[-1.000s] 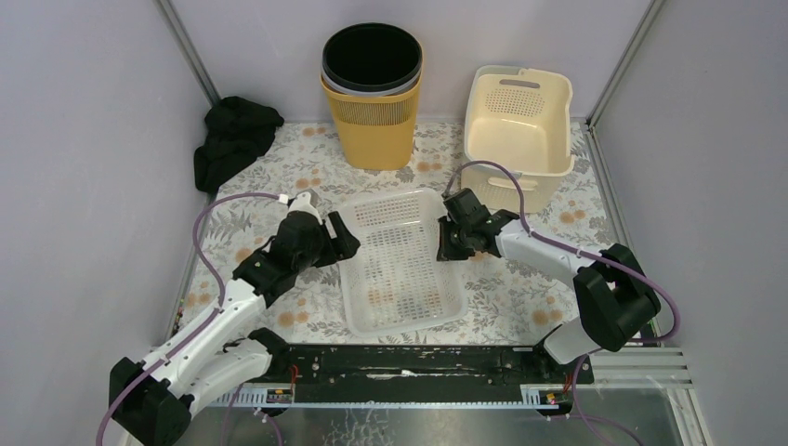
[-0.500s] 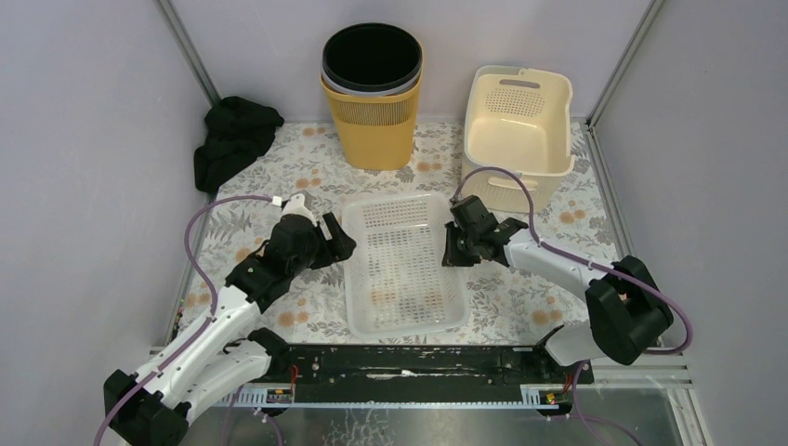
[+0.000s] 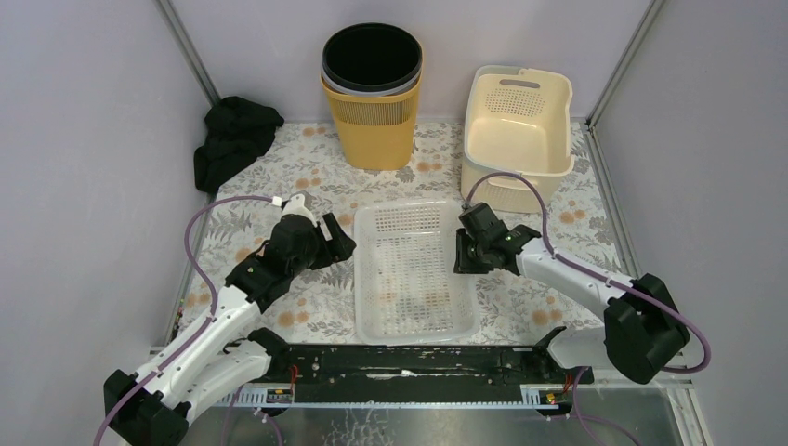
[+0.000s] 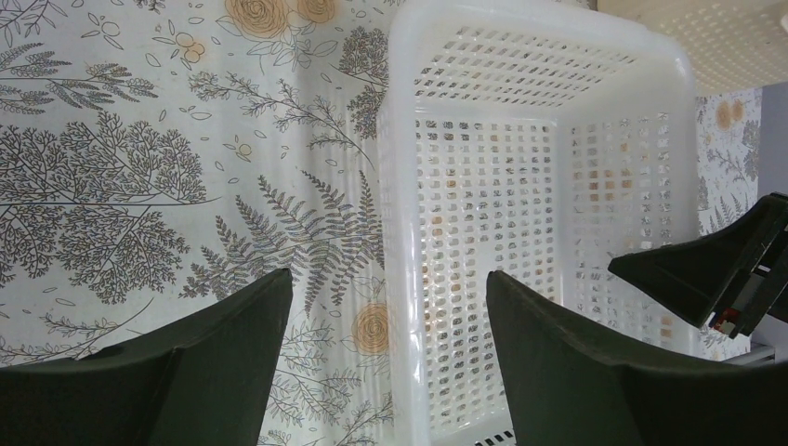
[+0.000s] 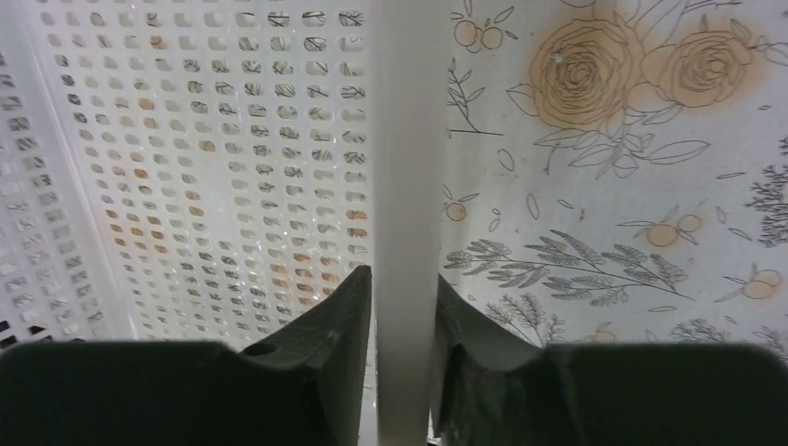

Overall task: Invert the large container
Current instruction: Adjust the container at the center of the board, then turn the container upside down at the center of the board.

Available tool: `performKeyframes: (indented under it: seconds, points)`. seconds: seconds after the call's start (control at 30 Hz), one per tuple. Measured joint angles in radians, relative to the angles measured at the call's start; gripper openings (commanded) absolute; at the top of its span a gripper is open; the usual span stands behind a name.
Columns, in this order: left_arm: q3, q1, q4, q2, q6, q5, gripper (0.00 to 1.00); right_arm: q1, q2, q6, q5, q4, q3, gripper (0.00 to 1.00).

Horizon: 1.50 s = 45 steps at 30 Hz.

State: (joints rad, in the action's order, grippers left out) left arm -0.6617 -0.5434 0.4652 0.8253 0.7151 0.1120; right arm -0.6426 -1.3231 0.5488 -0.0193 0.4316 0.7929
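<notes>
White perforated plastic basket point(image 3: 413, 269) — right gripper point(image 5: 404, 283) straddling smooth rim point(image 5: 409, 139); left gripper point(image 4: 390, 279) spread wide.

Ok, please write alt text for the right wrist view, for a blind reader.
Two dark fingers of the right gripper straddle the rim of the white perforated basket; whether they pinch it is unclear. A floral table cover shows beside it.
</notes>
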Motion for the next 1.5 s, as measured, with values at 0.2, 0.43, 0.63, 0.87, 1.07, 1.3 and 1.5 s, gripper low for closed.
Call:
performKeyframes:
  seconds: [0.2, 0.43, 0.63, 0.87, 1.07, 1.3, 1.5]
  points:
    - [0.000, 0.000, 0.000, 0.000, 0.000, 0.000, 0.84, 0.000, 0.038, -0.014, -0.051, 0.048, 0.001, 0.65]
    - [0.000, 0.000, 0.000, 0.000, 0.000, 0.000, 0.84, 0.000, 0.091, -0.023, -0.097, 0.125, 0.040, 0.74]
    - [0.000, 0.000, 0.000, 0.000, -0.003, -0.001, 0.87, 0.000, 0.126, -0.029, -0.088, 0.162, 0.097, 0.75]
    - [-0.017, 0.000, 0.002, 0.000, -0.011, -0.002, 0.95, 0.000, 0.131, -0.030, 0.018, 0.154, 0.134, 0.78]
    - [-0.042, 0.000, 0.017, -0.012, -0.013, -0.008, 1.00, -0.019, 0.114, -0.027, 0.153, 0.108, 0.148, 0.99]
    - [-0.071, 0.000, 0.047, -0.066, -0.012, -0.007, 1.00, -0.052, 0.076, 0.002, 0.316, -0.013, 0.159, 1.00]
    - [-0.123, 0.000, 0.109, -0.106, -0.012, 0.000, 1.00, -0.059, 0.055, 0.058, 0.433, -0.124, 0.179, 1.00]
